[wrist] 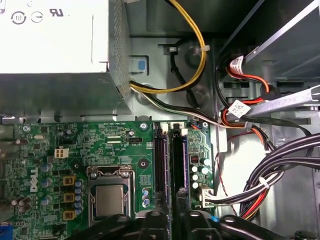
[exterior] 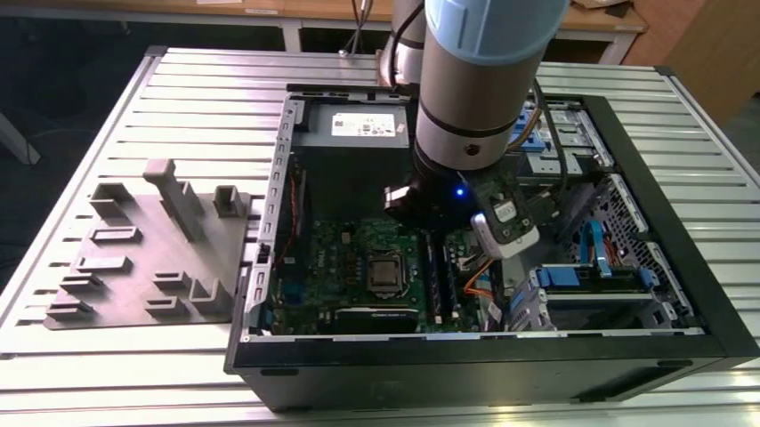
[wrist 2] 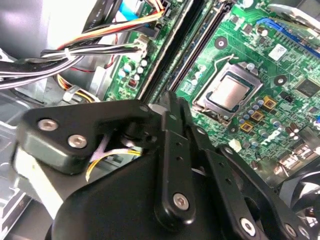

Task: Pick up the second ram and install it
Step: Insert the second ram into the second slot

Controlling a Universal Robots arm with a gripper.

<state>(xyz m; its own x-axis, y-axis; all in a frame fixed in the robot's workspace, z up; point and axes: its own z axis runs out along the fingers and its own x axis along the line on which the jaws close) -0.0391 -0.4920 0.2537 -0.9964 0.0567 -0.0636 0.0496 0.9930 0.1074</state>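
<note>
My gripper (exterior: 442,242) hangs inside the open computer case (exterior: 475,360), low over the green motherboard (exterior: 351,258). In both wrist views its black body sits right over the near end of two long black memory slots (wrist: 160,165) (wrist 2: 200,40), beside the processor socket (wrist: 109,197) (wrist 2: 227,92). The gripper (wrist: 171,221) (wrist 2: 169,100) lines up with the strip between the two slots. The second ram is hidden: I cannot tell a stick apart from the dark slots, either under the gripper or seated.
The grey power supply (wrist: 55,45) (exterior: 356,124) lies past the slots' far end. Bundled cables (wrist: 260,185) (wrist 2: 90,50) crowd the side next to the slots. A grey parts fixture (exterior: 155,258) rests on the slatted table at the exterior view's left. Blue-tabbed drive bays (exterior: 594,276) fill the case's other side.
</note>
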